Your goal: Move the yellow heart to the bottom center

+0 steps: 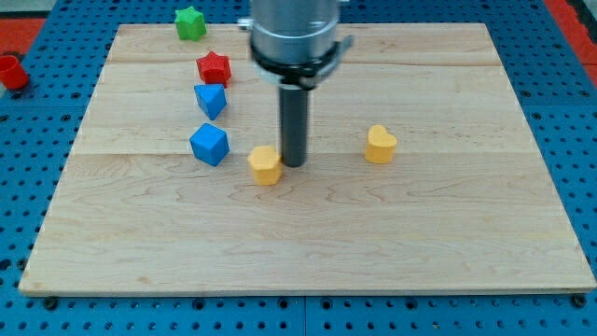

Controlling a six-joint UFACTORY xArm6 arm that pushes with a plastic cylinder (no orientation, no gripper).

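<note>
Nearest the camera: bare wood along the 6 o'clock edge of the surface [298, 275], the goal spot, with no block on it yet.

Farther up, near the middle: my tip [293, 165], down on the wood, just beside a yellow block [266, 164] at that block's 3 o'clock; contact too close to call. Shape of that block unclear, apparently not a heart.

Yellow heart [380, 145] well apart, at 3 o'clock from my tip, untouched, right of centre on the board.

No jaws on this rod, so nothing to open or close, and nothing held.

Off at 10 to 11 o'clock from my tip: blue cube [210, 145], blue block [211, 100], red star [214, 67], green star [190, 22].

Step in hand, judged: approach only, the push itself not begun.

Next move, judged: go across to the heart's 9 o'clock side, then drive toward 4 o'clock. Worth keeping clear of the yellow block on the way out, and aiming through the heart's middle to stop it spinning off the rod.
</note>
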